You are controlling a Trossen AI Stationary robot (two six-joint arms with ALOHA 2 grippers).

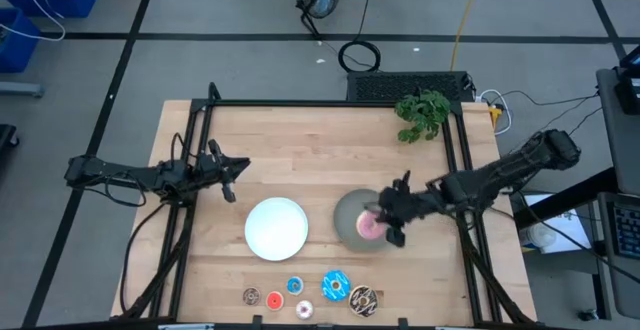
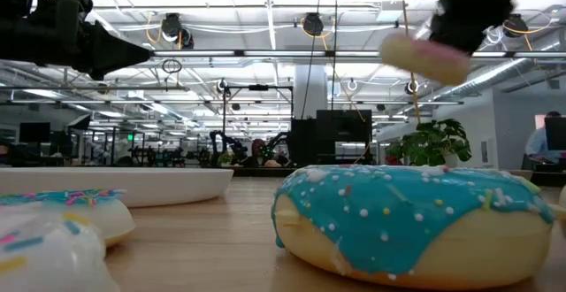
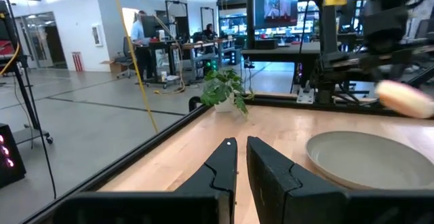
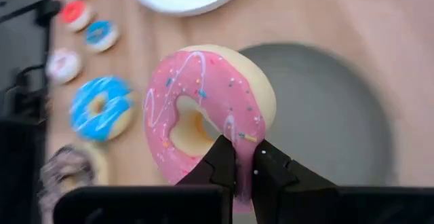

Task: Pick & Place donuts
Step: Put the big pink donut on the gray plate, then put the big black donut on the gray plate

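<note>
My right gripper [image 4: 243, 155] is shut on a pink donut [image 4: 203, 108], which hangs in the air over the grey plate [image 1: 348, 210] and also shows in the low view [image 2: 424, 57]. Along the near edge lie the other donuts: blue-sprinkled [image 1: 335, 287], dark brown-sprinkled [image 1: 363, 300], and tiny brown [image 1: 250, 296], red-orange [image 1: 275, 298], blue [image 1: 294, 286] and whitish [image 1: 304, 310] ones. My left gripper [image 3: 242, 146] is held level above the table's left part, shut on nothing. My right gripper pinches one side of the pink donut's ring [image 4: 245, 132] between its two fingers, one finger at the edge of the hole and the other at the outer rim. The fingers slant down from the table's right. The donut is lifted clear and tilted, with its icing toward the wrist camera.
A white plate [image 1: 277, 228] lies left of the grey plate. A small green plant [image 1: 422, 113] stands at the far right corner. Black frame rails [image 1: 196, 150] run along the table's left and right sides.
</note>
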